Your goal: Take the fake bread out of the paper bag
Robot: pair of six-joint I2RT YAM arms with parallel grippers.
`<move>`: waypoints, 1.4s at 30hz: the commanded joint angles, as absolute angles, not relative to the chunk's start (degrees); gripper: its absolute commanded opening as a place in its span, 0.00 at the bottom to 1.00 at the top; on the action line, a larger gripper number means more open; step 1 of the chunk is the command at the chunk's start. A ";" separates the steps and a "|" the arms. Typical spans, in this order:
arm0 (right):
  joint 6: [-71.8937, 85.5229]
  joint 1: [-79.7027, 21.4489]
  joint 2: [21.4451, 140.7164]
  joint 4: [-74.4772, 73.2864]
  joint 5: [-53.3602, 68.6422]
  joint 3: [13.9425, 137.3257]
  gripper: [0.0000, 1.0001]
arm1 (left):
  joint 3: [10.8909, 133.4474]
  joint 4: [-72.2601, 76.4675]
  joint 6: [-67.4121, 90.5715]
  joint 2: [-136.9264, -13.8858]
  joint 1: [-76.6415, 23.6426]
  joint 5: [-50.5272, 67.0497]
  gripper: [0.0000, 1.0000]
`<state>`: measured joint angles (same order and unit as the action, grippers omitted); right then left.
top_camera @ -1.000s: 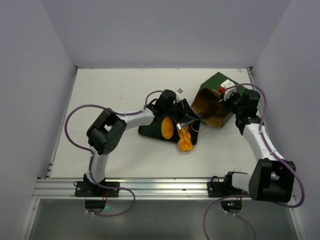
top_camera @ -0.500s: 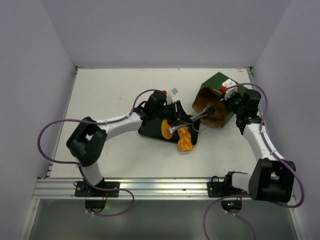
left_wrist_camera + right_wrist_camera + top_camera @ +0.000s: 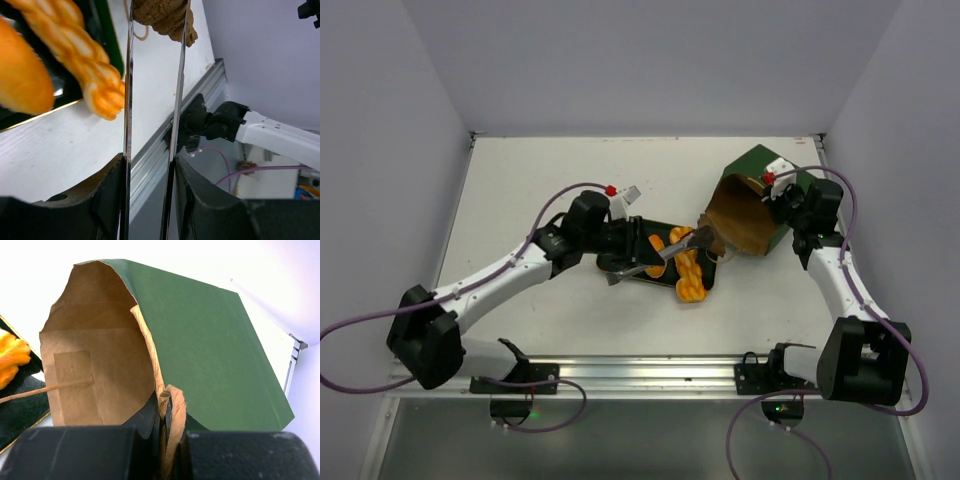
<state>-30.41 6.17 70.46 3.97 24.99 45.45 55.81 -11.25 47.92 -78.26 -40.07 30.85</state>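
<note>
white table; left jaws grip brown piece.

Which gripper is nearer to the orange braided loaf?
Left. The left gripper, holding a dark brown piece, sits beside the orange braided loaf; the right gripper pinches the paper bag's rim, farther away.

Open mouth, crowded doorstep

We find the mouth of the paper bag gaping leftward, unblocked inside. The black tray and braided loaf lie just before it. The left gripper hangs there with a dark brown piece, and the right gripper pinches the right rim. Bare table spreads far left.
</note>
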 commanded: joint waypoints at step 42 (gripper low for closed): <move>-29.97 6.59 70.23 6.68 25.40 45.35 0.01 | 52.65 -26.54 31.82 -71.37 -23.55 12.22 0.09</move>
<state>-30.41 6.17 70.48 3.97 25.04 45.43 50.85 -28.34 33.34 -72.44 -24.01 10.57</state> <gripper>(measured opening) 0.040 0.431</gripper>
